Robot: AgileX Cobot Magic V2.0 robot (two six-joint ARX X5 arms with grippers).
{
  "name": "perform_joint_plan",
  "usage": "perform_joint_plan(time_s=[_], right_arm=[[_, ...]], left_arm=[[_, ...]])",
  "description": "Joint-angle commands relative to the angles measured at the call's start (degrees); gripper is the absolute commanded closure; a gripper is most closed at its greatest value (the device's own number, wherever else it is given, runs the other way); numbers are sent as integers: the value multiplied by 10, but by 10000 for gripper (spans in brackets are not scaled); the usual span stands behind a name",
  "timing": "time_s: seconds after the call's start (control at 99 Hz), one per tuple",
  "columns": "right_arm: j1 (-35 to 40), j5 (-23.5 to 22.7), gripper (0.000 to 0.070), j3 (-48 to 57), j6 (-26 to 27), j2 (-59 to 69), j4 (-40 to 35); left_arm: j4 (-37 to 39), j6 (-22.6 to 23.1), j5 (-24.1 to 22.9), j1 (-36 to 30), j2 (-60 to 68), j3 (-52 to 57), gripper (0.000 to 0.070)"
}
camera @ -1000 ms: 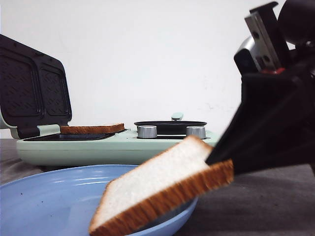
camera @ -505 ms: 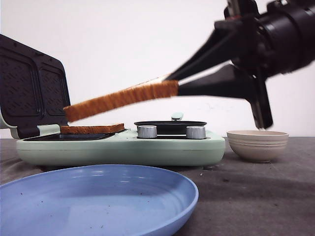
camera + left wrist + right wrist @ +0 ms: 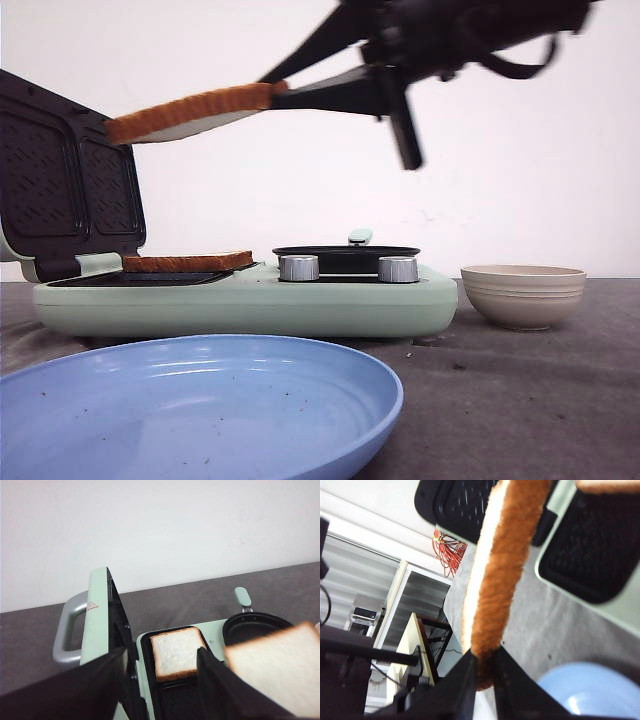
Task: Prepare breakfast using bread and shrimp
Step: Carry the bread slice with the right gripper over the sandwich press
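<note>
My right gripper is shut on a slice of bread and holds it high in the air, roughly level, above the open sandwich maker. The right wrist view shows the crust edge pinched between the jaws. A second bread slice lies flat on the maker's lower plate; it also shows in the left wrist view. My left gripper is open and empty, above the maker. The held slice shows in the left wrist view. No shrimp are in view.
The maker's lid stands open at the left. A small black pan sits on its right half. A beige ribbed bowl stands to the right. A blue plate lies in front.
My right gripper has lifted the bread slice off the blue plate, up and to the left, to well above the sandwich maker. The plate is bare now.
</note>
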Motion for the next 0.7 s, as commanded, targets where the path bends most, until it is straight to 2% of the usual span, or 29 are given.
perform_joint_plan(time_s=[0.0, 0.404, 0.687], right_arm=[[13, 12, 694, 42, -3, 38, -5], [54, 90, 694, 226, -3, 212, -91], [74, 145, 694, 263, -3, 256, -150]], left_arm=[[7, -5, 1, -1, 2, 7, 468], [8, -5, 1, -1, 2, 7, 468], [8, 0, 1, -1, 2, 7, 468]])
